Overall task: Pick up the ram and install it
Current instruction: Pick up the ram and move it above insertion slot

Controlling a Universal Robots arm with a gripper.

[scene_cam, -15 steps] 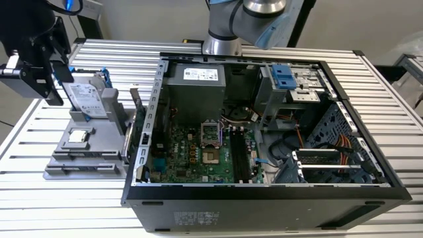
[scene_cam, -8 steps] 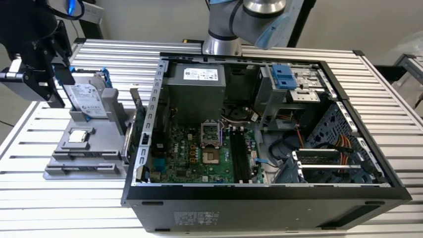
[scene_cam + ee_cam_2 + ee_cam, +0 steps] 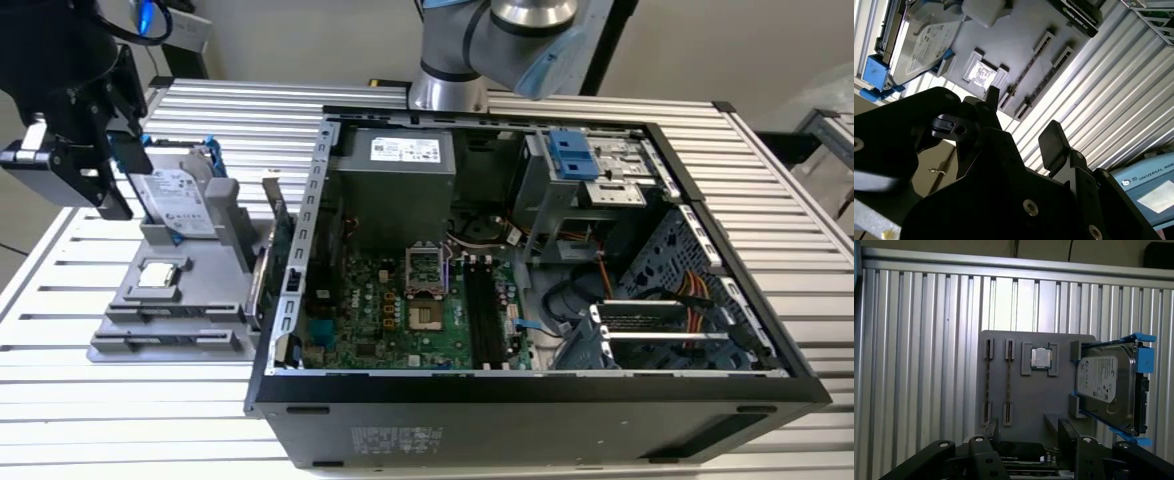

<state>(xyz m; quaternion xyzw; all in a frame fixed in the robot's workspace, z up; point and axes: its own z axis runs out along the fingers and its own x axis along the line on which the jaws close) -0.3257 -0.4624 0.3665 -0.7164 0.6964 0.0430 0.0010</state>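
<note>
Two thin ram sticks [image 3: 988, 385] stand on edge in the narrow slots of a grey holder plate [image 3: 1029, 400]; they are also seen edge-on as the ram [image 3: 1026, 70] in the second wrist view. My black gripper [image 3: 1029, 432] hangs above the holder, open, with nothing between its fingers [image 3: 1054, 142]. In the exterior view the gripper [image 3: 123, 175] hovers at the far left over the holder [image 3: 160, 300], clear of the ram. The open computer case [image 3: 534, 250] lies to the exterior view's right, with black memory slots [image 3: 483, 310] on its motherboard.
On the holder a silver hard drive [image 3: 1106, 382] sits in a blue-tabbed bracket, beside a small square processor chip [image 3: 1040, 358]. A dark card [image 3: 280, 270] stands between holder and case. Everything rests on a ribbed aluminium table [image 3: 160, 420]. The arm's base [image 3: 447, 60] is behind the case.
</note>
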